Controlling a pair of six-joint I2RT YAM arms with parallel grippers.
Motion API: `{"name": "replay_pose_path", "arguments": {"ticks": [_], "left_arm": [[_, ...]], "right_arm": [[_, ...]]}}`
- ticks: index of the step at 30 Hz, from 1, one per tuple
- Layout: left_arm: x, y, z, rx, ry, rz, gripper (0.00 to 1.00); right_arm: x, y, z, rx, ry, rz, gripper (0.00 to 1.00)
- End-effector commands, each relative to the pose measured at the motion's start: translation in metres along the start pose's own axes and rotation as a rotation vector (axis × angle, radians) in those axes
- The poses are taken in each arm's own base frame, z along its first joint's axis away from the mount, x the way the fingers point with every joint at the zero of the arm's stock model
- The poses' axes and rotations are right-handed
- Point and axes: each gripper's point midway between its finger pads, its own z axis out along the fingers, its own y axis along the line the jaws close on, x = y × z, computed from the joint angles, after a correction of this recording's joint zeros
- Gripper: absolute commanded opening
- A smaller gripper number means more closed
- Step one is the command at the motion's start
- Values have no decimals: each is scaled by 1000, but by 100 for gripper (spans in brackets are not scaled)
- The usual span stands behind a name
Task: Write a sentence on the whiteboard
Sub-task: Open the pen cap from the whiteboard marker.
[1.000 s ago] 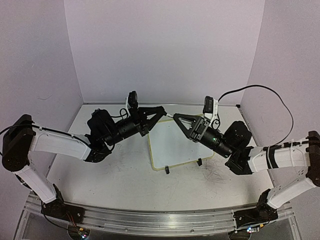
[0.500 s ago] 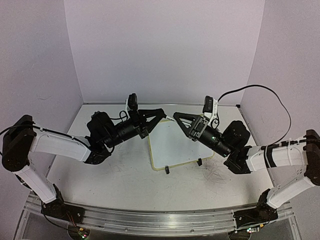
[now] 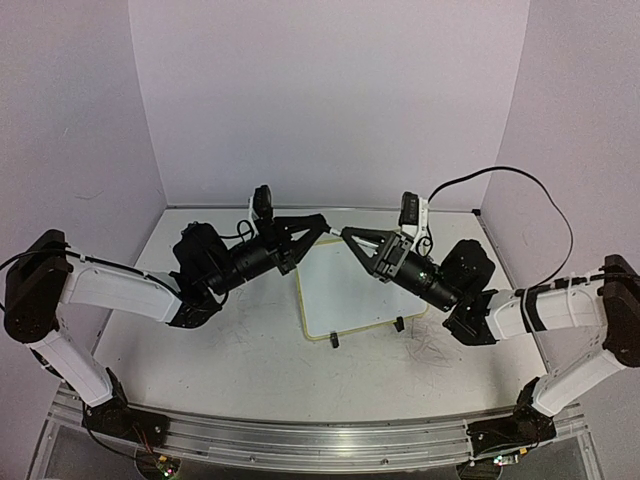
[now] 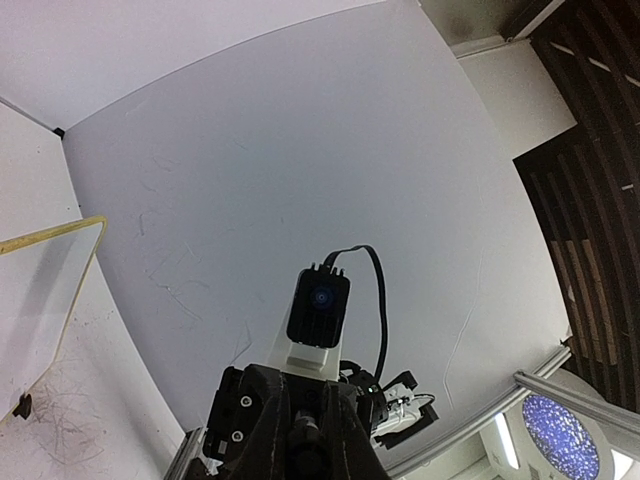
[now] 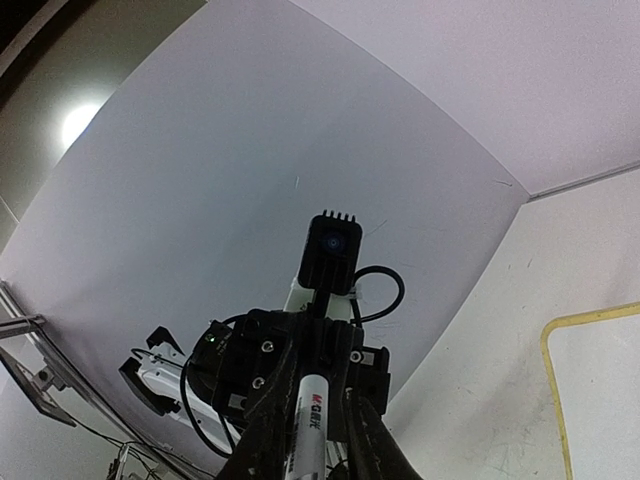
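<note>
We grip the marker [image 5: 308, 425] in the left gripper, and the right gripper is still closing on its opposite end. We judge that the coming two-ended hold is for pulling the cap. The whiteboard [image 3: 350, 290] lies blank just below both grippers.

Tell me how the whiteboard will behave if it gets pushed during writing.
The whiteboard looks thin and flat, so probably stiff yet light for its size. It sits loose on the tabletop on two small black clip feet, so a sideways push would likely slide or pivot it. Nothing visibly pins it, so writing pressure might shift it.
</note>
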Motion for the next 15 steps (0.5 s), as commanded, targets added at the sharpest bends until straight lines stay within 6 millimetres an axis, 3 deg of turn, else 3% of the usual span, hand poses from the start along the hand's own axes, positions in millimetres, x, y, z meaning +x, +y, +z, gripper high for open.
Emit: {"name": "replay_pose_path", "arguments": {"ticks": [1, 6, 10, 15], "left_arm": [[6, -13, 1, 59, 25, -2, 0], [8, -11, 2, 56, 33, -13, 0], [9, -11, 3, 56, 35, -12, 0], [4, -12, -2, 49, 12, -1, 0]], "right_arm": [[-4, 19, 7, -77, 9, -14, 24], [-9, 23, 8, -85, -3, -21, 19], [-13, 24, 10, -87, -13, -15, 1], [-17, 19, 0, -75, -24, -11, 0]]}}
